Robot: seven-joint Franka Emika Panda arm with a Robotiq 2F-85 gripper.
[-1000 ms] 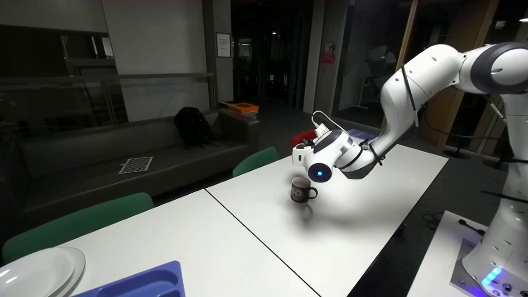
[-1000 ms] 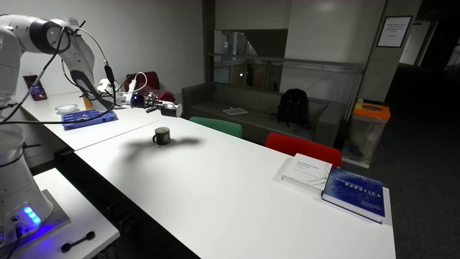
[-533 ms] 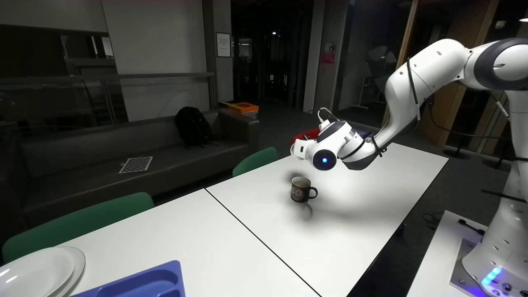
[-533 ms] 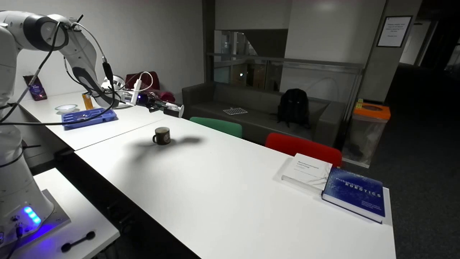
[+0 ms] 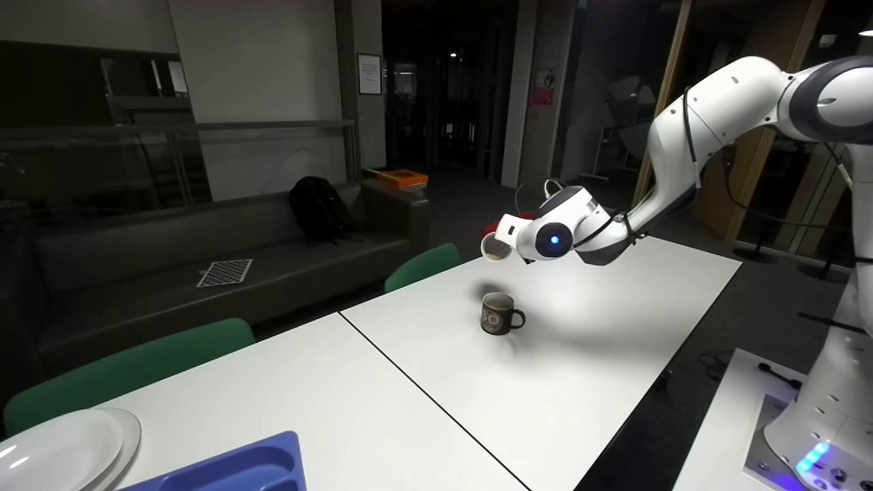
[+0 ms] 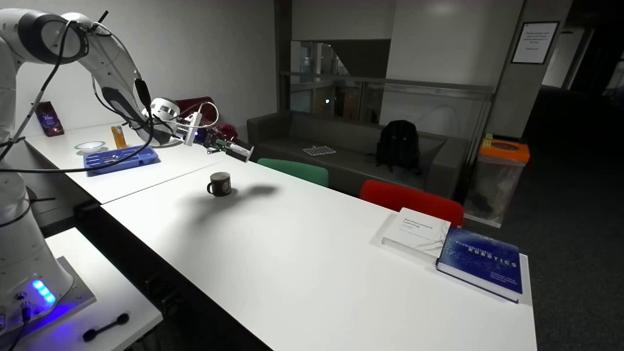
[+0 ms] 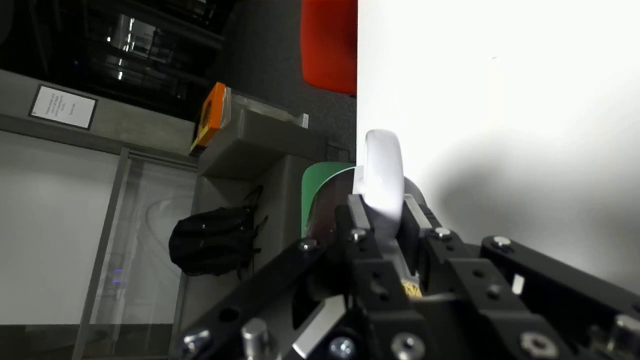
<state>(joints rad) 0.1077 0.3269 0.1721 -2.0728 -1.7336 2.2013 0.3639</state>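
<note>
My gripper (image 7: 386, 212) is closed around the white handle (image 7: 384, 167) of a cup or mug with a dark glossy side (image 7: 326, 205). A yellow patterned patch shows between the fingers. The held mug is tilted above the white table (image 6: 312, 263); in an exterior view its pale round end, apparently the mouth, shows (image 5: 496, 247). It also shows beyond my gripper (image 6: 219, 145) as a dark and white shape (image 6: 241, 150). A dark brown mug with a printed side stands upright on the table below, apart from the gripper, in both exterior views (image 5: 496, 315) (image 6: 221, 185).
White plates (image 5: 61, 447) and a blue tray (image 5: 235, 470) lie on the adjoining table. An orange container (image 6: 118, 137) stands behind the tray. Two books (image 6: 417, 233) (image 6: 480, 265) lie at the far table end. Green (image 6: 297, 171) and red (image 6: 412, 200) chairs stand along one edge.
The arm has moved a little, and the wrist has turned. The held mug has tipped, so its round end now faces an exterior view. The brown mug has not moved.
</note>
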